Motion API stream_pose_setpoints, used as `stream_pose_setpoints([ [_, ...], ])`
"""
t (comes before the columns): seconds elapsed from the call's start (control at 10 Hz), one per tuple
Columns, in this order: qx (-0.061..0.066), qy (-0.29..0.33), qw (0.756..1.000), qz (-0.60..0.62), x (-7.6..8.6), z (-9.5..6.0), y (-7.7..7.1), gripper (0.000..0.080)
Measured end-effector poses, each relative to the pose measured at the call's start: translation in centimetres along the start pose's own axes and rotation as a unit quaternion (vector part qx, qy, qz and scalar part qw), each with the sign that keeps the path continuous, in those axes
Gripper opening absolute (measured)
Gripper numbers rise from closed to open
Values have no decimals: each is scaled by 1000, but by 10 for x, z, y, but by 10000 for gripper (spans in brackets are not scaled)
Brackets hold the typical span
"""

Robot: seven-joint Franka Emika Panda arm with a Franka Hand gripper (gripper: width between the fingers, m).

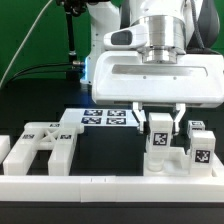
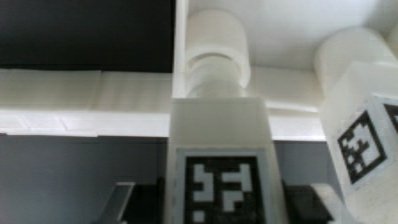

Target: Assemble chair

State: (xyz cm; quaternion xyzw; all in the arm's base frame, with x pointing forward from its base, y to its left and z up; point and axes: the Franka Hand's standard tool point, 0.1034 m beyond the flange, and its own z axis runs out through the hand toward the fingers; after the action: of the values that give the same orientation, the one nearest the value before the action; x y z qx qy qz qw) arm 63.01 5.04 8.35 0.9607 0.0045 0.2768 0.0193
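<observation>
- As I read the exterior view, the tool [image 1: 161, 125] is closed on a tagged chair post [image 1: 160, 142] held over the chair's seat piece; the slotted frame [image 1: 45, 147] lies toward that view's left.
- In the wrist view, I see the fingers [image 2: 125, 206] closed on the post [image 2: 221, 150].

**A robotics lab bench**

A matte black worktop [image 1: 30, 105] carries a marker board [image 1: 105, 117] of square tags just behind the fingers [image 1: 146, 123]. A long white border bar [image 1: 110, 186] lies in front of them. Dark cables [image 1: 45, 62] run behind the glossy white robot arm [image 1: 160, 30].
</observation>
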Motion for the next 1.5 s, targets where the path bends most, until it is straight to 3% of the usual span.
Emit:
stream_pose_setpoints([
  [0.4, -3, -8, 1000, -2, -12, 10, 2, 285],
  [0.7, -4, 1, 1000, 3, -12, 11, 1, 285],
  [0.8, -5, 1, 1000, 4, -12, 11, 1, 358],
  [0.9, -5, 1, 1000, 4, -12, 11, 1, 358],
  [1.0, -5, 1, 1000, 4, -12, 11, 1, 541],
  [1.1, -5, 1, 1000, 4, -12, 11, 1, 629],
  [1.5, -5, 1, 1000, 4, -12, 11, 1, 648],
])
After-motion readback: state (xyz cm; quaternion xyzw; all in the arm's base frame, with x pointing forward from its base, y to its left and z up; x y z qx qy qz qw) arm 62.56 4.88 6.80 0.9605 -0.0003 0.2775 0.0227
